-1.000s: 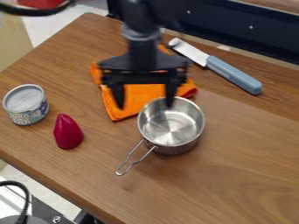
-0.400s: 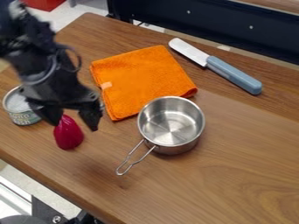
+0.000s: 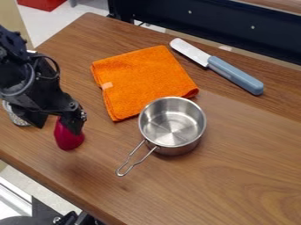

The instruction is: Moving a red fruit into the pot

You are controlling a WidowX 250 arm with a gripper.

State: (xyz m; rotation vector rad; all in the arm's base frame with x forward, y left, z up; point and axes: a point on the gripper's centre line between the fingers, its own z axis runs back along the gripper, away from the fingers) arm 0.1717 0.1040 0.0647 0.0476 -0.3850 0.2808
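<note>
The metal pot (image 3: 174,150) stands upright on the wooden tabletop (image 3: 241,171), its wire handle (image 3: 121,175) pointing toward the near left. Well to the left of the pot, the red fruit (image 3: 68,141) stands on the tabletop, pointed end up and outside the pot. The black gripper (image 3: 57,130) hangs over the fruit, jaws released and spread apart, one of them partly covering the fruit's upper part; whether they touch it, I cannot tell. Farther left of the pot, a can (image 3: 20,121) is mostly hidden behind the gripper. An orange cloth (image 3: 141,79) lies just behind the pot, and a blue-handled knife (image 3: 236,76) lies behind it to the right.
</note>
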